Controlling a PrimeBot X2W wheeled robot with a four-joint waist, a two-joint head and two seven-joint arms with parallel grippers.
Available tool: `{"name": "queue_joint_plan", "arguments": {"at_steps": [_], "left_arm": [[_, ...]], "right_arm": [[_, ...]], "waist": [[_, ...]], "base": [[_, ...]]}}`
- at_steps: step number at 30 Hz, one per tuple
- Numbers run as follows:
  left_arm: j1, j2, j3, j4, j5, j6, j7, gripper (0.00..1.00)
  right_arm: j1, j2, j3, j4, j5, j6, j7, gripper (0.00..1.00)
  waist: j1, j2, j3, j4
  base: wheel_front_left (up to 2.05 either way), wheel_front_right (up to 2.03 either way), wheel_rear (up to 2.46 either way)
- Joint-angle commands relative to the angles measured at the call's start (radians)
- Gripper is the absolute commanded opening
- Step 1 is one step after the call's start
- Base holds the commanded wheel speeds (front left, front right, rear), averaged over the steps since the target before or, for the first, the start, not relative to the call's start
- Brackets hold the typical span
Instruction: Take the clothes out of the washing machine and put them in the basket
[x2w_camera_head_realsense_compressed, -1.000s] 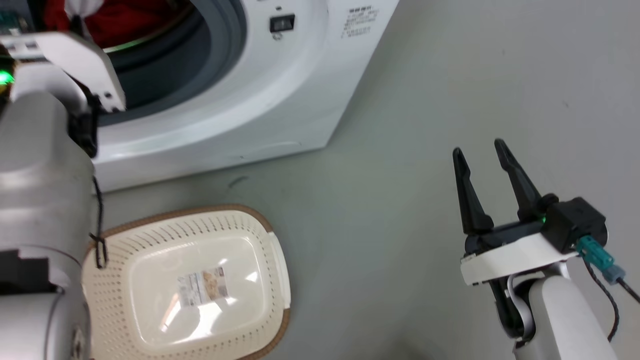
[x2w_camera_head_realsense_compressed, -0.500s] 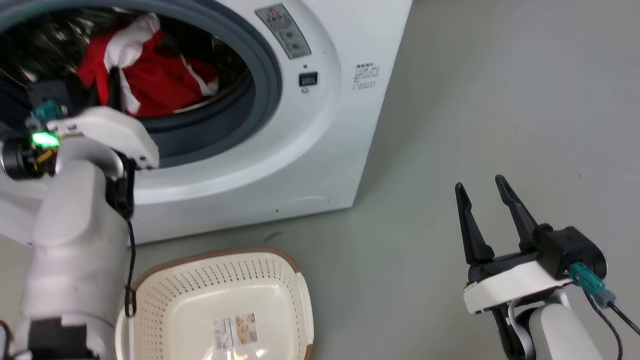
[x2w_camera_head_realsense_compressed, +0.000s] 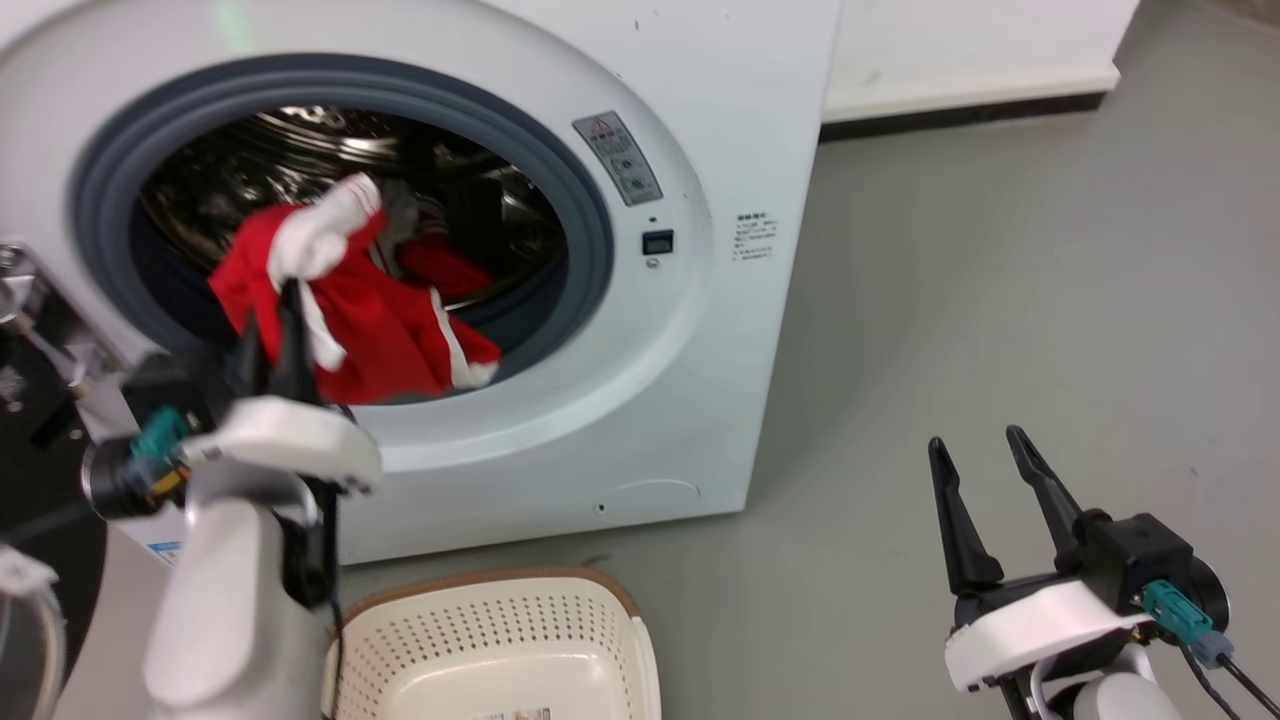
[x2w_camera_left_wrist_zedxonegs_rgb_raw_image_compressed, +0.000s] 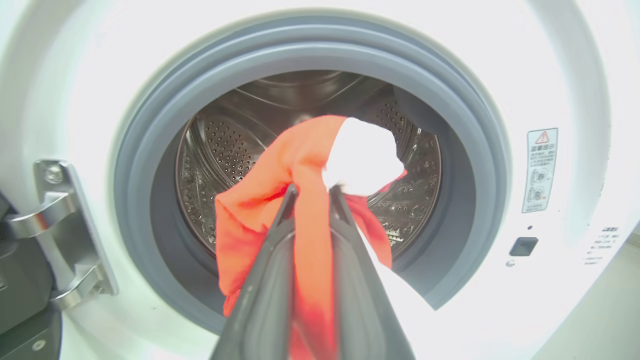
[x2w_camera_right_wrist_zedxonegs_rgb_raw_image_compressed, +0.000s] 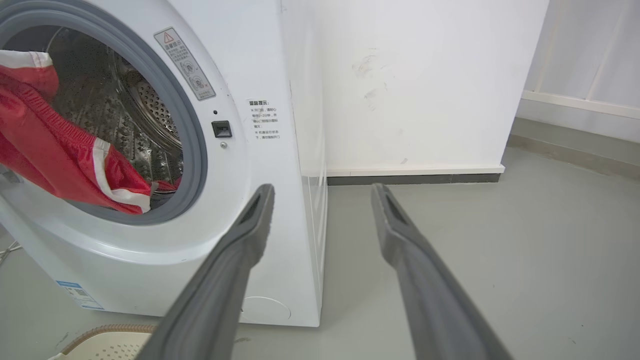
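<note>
Clothes (x2w_camera_head_realsense_compressed: 380, 330) not yet in the basket (x2w_camera_head_realsense_compressed: 480, 620), which sits nearest on the floor (x2w_camera_head_realsense_compressed: 1000, 250), cut off at the head view's lower edge. Right gripper (x2w_camera_head_realsense_compressed: 975, 437) is off to its right, jaws apart. Left gripper (x2w_camera_left_wrist_zedxonegs_rgb_raw_image_compressed: 312, 190) has its jaws clamped on the red-and-white clothes hanging at the washing machine (x2w_camera_head_realsense_compressed: 690, 330) mouth, with more red deeper in the drum (x2w_camera_head_realsense_compressed: 300, 135), partly hidden.

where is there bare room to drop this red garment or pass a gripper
What shows of the basket in front of the washing machine is bare but for a label. Grey floor between machine and right gripper is free. Crowded: the door opening's lower left, where the left gripper clamps the clothes; the upper drum has room.
</note>
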Motion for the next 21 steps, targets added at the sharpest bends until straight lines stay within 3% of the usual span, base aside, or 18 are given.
{"name": "queue_joint_plan", "arguments": {"at_steps": [1,12,15,21], "left_arm": [[0.041,-0.016,0.0,-0.041,0.008,0.006,-0.002,0.0],[0.367,-0.09,-0.059,-0.414,0.021,0.043,0.007,0.0],[0.503,-0.103,-0.093,-0.549,0.008,0.087,0.048,0.0],[0.595,-0.109,-0.129,-0.521,-0.004,0.114,0.069,0.0]], "right_arm": [[0.017,0.001,-0.004,-0.008,-0.007,0.0,0.007,1.0],[0.085,0.001,-0.025,-0.067,-0.031,0.0,0.053,1.0],[0.095,0.001,-0.029,-0.092,-0.03,0.0,0.067,1.0],[0.081,0.001,-0.028,-0.111,-0.028,0.0,0.069,1.0]], "waist": [[0.0003,0.0,-0.026,0.021],[0.0003,0.0,-0.076,0.078],[0.0003,0.0,-0.069,0.093],[0.0003,0.0,-0.028,0.107]], "base": [[0.0,0.0,0.0],[0.0,0.0,0.0],[0.0,0.0,0.0],[0.0,0.0,0.0]]}}
